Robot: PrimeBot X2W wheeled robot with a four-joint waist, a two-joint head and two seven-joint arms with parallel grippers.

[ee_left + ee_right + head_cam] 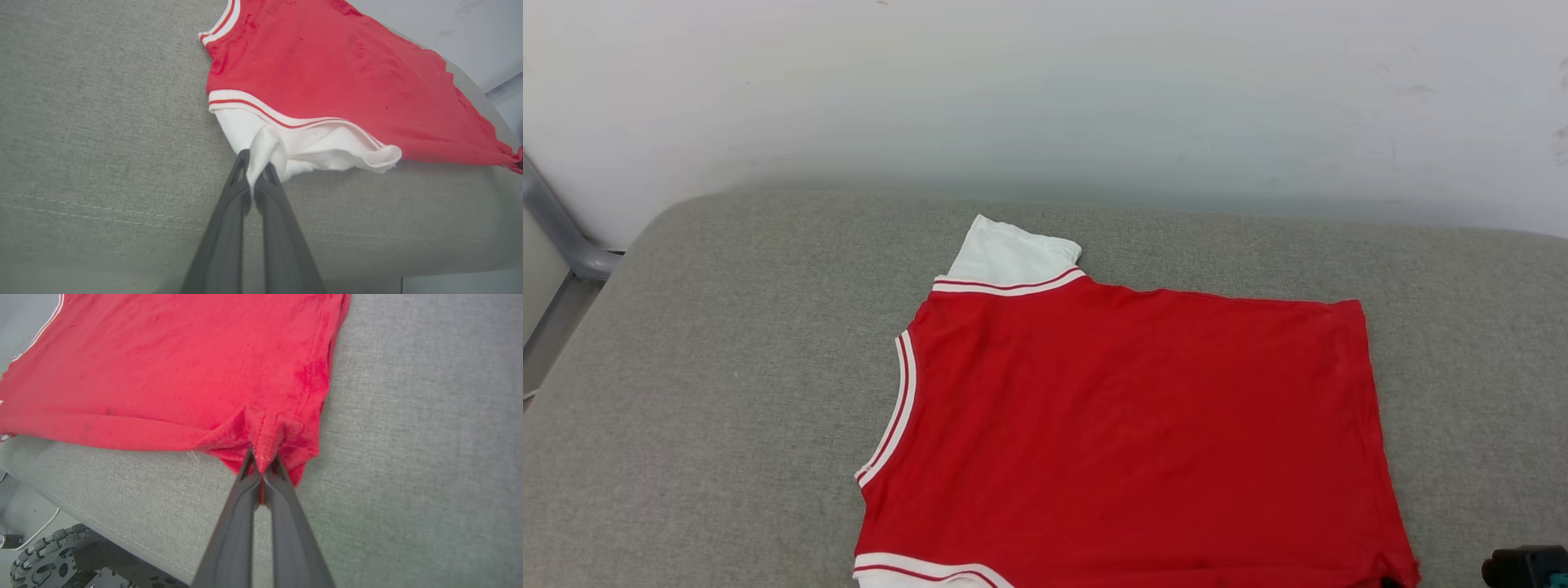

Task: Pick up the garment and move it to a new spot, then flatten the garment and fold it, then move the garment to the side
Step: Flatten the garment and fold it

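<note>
The garment [1135, 425] lies spread on what looks like a grey cushion [727, 367]. The left claw [255, 173] pinches its white sleeve [310, 147] and the right claw [261, 463] its red hem corner [265, 433]. Thin and limp, it will sag, so paired edge grips suit

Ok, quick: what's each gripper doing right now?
Left gripper: shut, pinching the white sleeve of the jersey.
Right gripper: shut, pinching the jersey's red bottom corner.
</note>
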